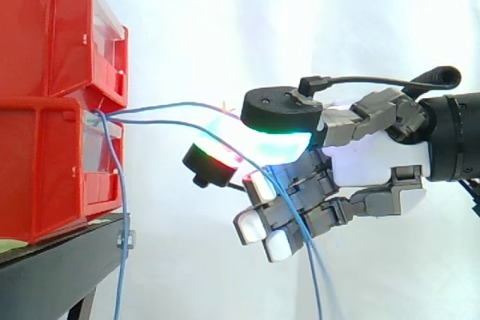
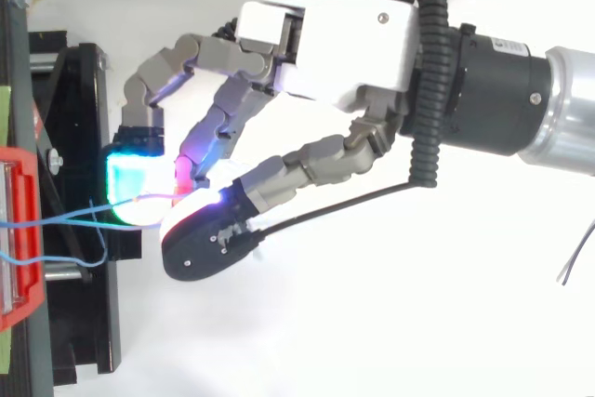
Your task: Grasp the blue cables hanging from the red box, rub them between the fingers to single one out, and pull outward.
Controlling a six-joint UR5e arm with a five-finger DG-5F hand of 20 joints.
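Thin blue cables come out between the two stacked red bins (image 1: 45,162) at the left. One cable (image 1: 180,104) runs level to my hand (image 1: 375,166), where it passes between the green-glowing thumb pad (image 1: 281,142) and a fingertip. A second cable (image 1: 195,133) slants down past the lower curled fingers and hangs below them. A third (image 1: 124,215) drops straight beside the stand. In the top view the cables (image 2: 56,221) stretch from the bin's edge (image 2: 19,230) to the hand (image 2: 344,34), whose fingers are curled in a pinch.
The bins rest on a black stand (image 1: 52,275) with a metal bracket at its corner. A white curtain hangs behind. The arm comes in from the right, and the stand's black frame (image 2: 84,323) lies just left of the fingertips.
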